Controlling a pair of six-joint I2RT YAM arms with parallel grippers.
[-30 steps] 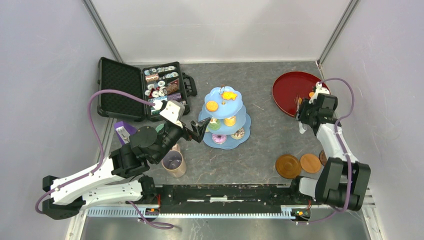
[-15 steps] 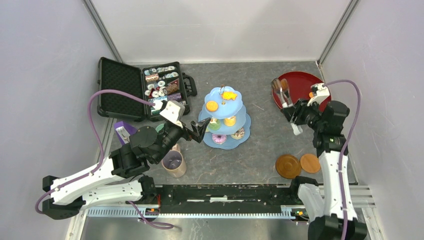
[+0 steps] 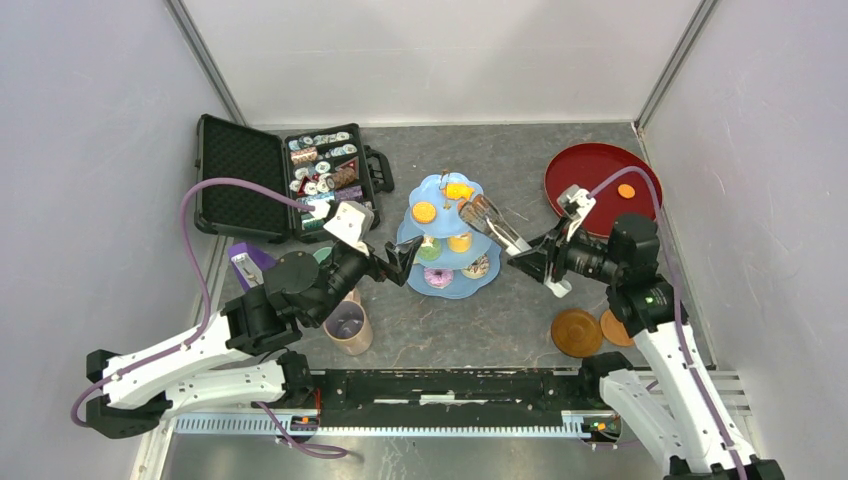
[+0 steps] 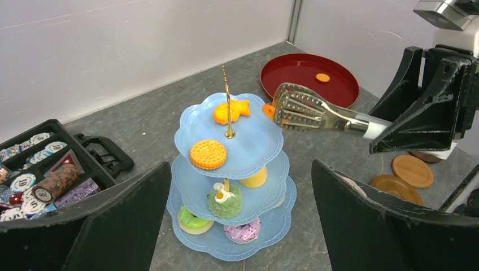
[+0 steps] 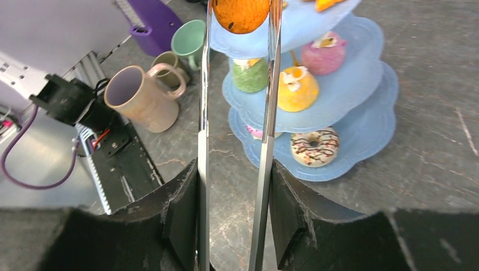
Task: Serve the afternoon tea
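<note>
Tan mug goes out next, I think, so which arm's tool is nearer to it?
Left. The left tool hovers open just beyond the tan mug; the right tool, gripping tongs, is on the far side of the cake stand.

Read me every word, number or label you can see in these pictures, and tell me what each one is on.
None can be read.
The round printed tokens in the open black case carry markings, but these are too small and blurred.
The pale-blue three-tier cake stand and the metal tongs show no writing.
</note>
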